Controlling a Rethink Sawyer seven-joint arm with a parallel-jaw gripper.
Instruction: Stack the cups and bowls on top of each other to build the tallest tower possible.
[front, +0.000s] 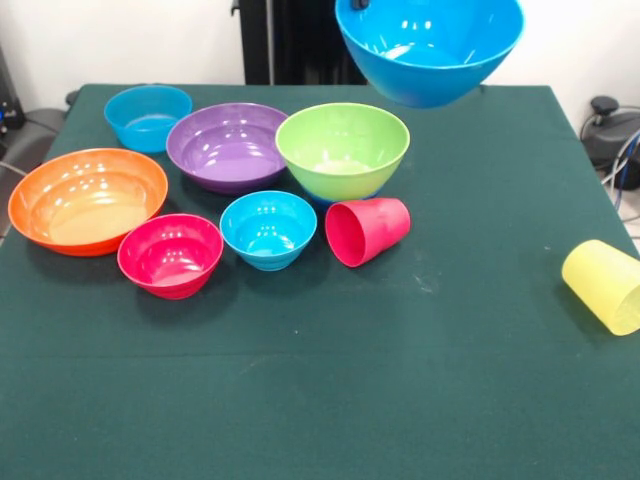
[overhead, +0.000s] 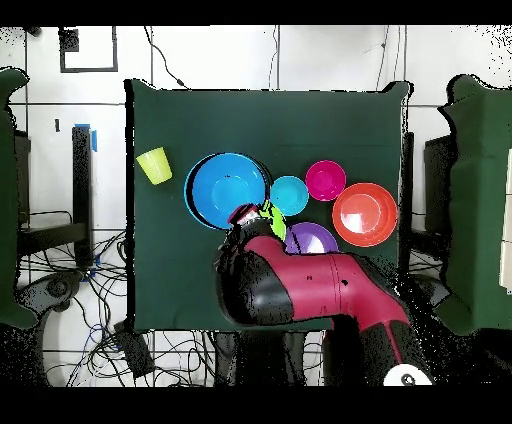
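Note:
A large bright blue bowl (front: 430, 45) hangs tilted in the air above the table's far side, held by its rim. Only a dark tip of my gripper (front: 356, 4) shows at the top edge; in the overhead view the gripper (overhead: 251, 210) is at the bowl's (overhead: 228, 188) rim and shut on it. The lime green bowl (front: 343, 148) stands below and to the left, with a sliver of dark blue under it. The red-pink cup (front: 367, 230) lies on its side. The yellow cup (front: 605, 285) lies on its side at the right edge.
The purple bowl (front: 228, 145), small blue bowl (front: 148, 117), orange bowl (front: 88, 200), pink-red bowl (front: 170, 255) and cyan bowl (front: 268, 228) stand upright on the left half of the green table (front: 330, 400). My arm (overhead: 310, 285) covers part of the purple bowl in the overhead view.

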